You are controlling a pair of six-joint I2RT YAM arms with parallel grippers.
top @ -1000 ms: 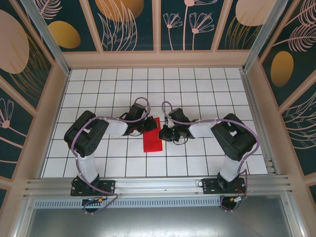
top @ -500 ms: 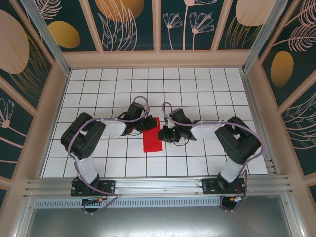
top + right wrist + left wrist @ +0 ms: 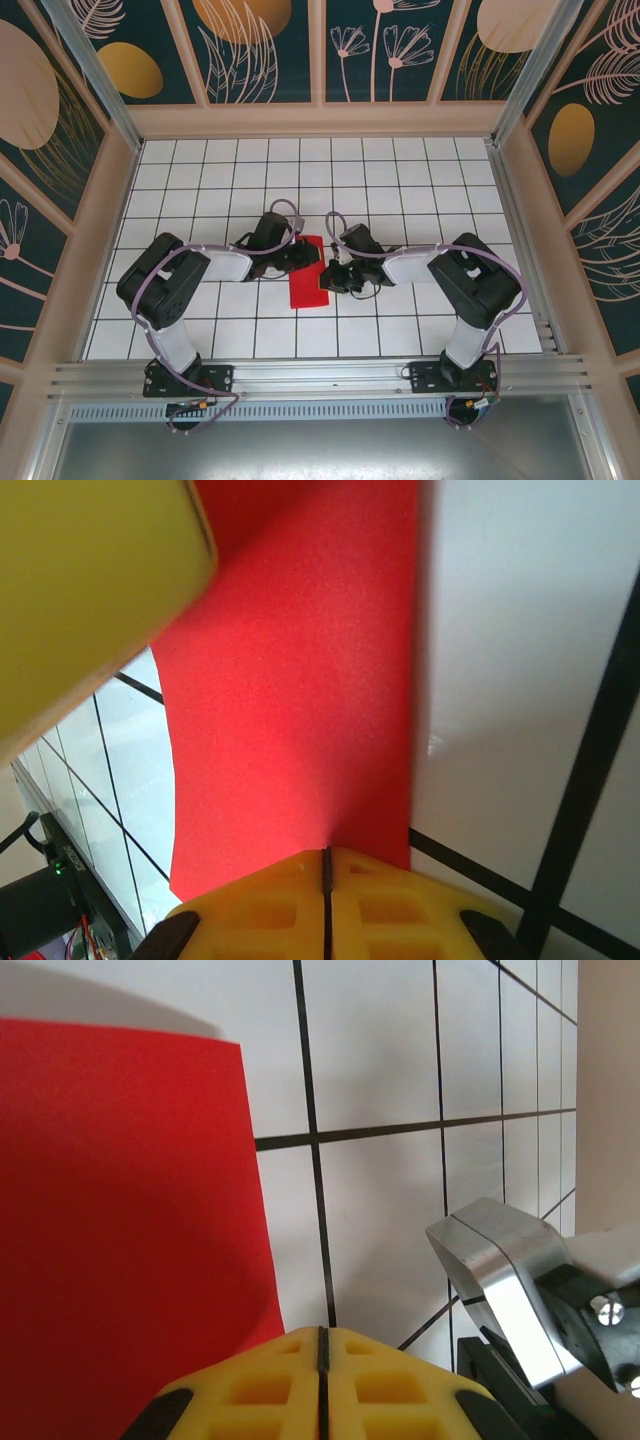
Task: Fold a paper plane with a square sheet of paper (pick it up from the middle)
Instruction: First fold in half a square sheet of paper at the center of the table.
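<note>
Fingers (image 3: pixel 250 1390) on left and fingers (image 3: pixel 260 910) on right, nearly closed, touch red paper (image 3: pixel 306 288).

- The top external camera sits high above and behind the arm bases (image 3: pixel 188 378) and looks steeply down. The square sheet of paper (image 3: pixel 308 285) lies small at mid-frame.
- The left wrist camera is very close and faces over the sheet's edge, across the tiled table (image 3: pixel 380 1200).
- The right wrist camera looks along the sheet from just beside it.
- All three views share the sheet and the nearby tiles.

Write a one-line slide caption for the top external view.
Left end effector and right end effector flank red paper on tiled table.
</note>
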